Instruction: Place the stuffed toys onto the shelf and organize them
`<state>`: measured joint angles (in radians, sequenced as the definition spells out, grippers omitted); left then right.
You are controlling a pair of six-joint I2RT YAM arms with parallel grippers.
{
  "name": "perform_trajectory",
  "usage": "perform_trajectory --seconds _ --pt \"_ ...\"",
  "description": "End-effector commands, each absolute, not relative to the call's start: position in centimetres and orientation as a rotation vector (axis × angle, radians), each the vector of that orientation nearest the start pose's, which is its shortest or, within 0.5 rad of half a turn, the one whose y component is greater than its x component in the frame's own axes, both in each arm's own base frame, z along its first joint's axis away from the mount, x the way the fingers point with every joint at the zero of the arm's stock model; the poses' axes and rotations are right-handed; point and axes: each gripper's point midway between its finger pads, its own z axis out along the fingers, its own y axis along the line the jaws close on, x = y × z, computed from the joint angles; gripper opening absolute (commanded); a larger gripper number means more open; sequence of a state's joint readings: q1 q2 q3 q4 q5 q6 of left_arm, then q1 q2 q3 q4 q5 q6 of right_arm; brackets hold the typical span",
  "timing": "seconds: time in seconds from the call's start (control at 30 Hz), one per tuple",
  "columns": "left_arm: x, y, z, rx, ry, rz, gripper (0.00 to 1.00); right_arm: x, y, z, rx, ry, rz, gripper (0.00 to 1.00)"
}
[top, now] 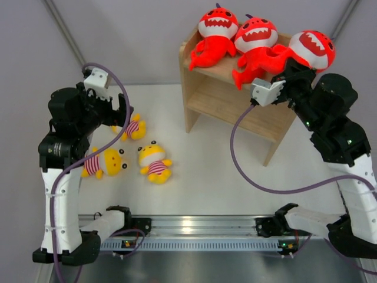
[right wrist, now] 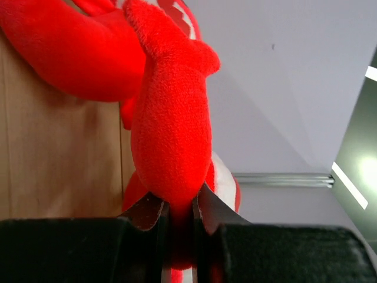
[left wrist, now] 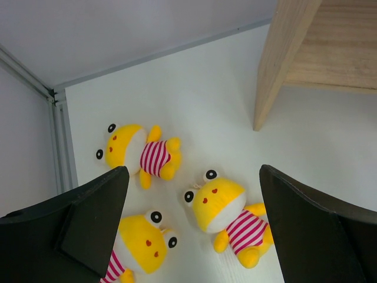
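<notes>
Pinched shut on the body of red-orange plush shark [right wrist: 171,135]: right end effector [right wrist: 181,227], grip plain only at right wrist. Overhead: that shark at right end of light wooden two-tier shelf [top: 188,100] top, two more sharks [top: 215,29] alongside. Left end effector [left wrist: 193,177] spread wide, holding nothing, above three yellow striped-shirt plush animals [left wrist: 141,153] on white tabletop [left wrist: 194,94].

A white table [left wrist: 206,100] spreads beneath the left fingers [left wrist: 88,230]. Grey walls [left wrist: 118,29] rise beyond them, with a metal corner strip [left wrist: 59,141] to their left.
</notes>
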<state>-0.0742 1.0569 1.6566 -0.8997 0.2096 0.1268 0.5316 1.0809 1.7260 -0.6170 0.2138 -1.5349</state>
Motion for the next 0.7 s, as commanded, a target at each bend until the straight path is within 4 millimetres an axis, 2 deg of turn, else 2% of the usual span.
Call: perform_trajectory --seconds 0.0,0.17,0.2,0.33,0.47,0.53,0.63,0.67 --pt "27.4 -5.4 42.5 0.348 1.802 -0.166 0.98 30.7 9.1 53.7 -1.316 0.967 -0.858 0.01" --pt "27.3 -5.5 42.4 0.350 1.803 -0.169 0.98 31.3 9.7 52.5 -1.330 0.980 -0.801 0.02" --pt "27.4 -5.5 42.4 0.351 1.804 -0.173 0.98 31.5 9.7 51.7 -1.343 0.988 -0.796 0.02" --pt "27.6 -5.8 42.2 0.356 1.812 -0.190 0.99 31.0 10.5 51.2 -1.352 0.959 -0.729 0.02" --pt "27.9 -5.9 42.1 0.360 1.818 -0.195 0.98 31.7 10.1 50.3 -1.350 0.986 -0.719 0.07" --pt "27.8 -5.9 42.1 0.362 1.815 -0.196 0.98 32.0 9.7 50.2 -1.333 0.990 -0.718 0.12" --pt "27.8 -6.0 42.0 0.364 1.818 -0.199 0.98 32.2 8.4 50.1 -1.301 1.013 -0.728 0.25" --pt "27.8 -6.0 42.0 0.369 1.817 -0.200 0.98 32.2 8.4 49.8 -1.303 1.018 -0.724 0.36"
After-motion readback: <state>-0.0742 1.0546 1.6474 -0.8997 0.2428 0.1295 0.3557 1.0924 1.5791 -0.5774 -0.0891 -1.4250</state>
